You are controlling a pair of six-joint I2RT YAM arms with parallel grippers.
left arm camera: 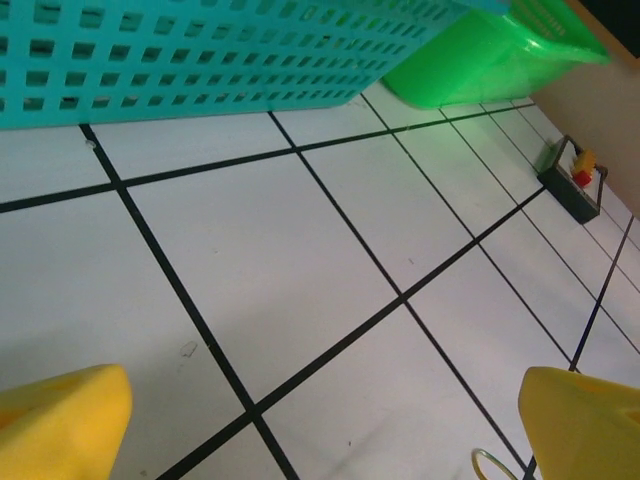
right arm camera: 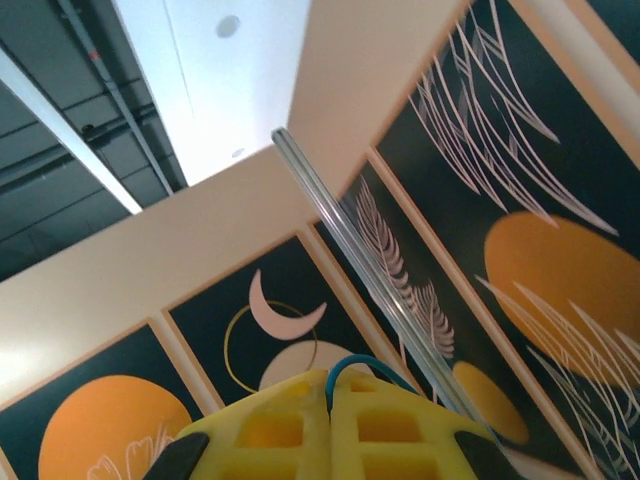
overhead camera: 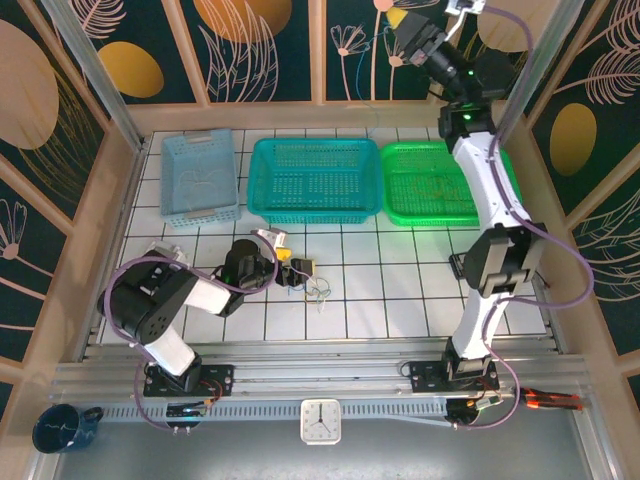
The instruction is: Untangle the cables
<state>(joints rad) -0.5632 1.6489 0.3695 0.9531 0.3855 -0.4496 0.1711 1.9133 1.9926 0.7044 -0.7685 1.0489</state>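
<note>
Top view: three baskets in a far row, one light blue basket, one teal basket, one green basket. One cable knot lies on the tiled table, just beside the left gripper. The right gripper is raised high.

Left wrist: two yellow fingers spread wide, released. One thin cable loop sits by the right one.

Right wrist: two fingers clenched together. One blue strand at the tips, can't tell if pinched.

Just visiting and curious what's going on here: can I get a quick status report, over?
Left gripper open, low beside the cables. Right gripper shut on a blue cord, raised high. Cables bunched on the table. Nothing in the way.
</note>
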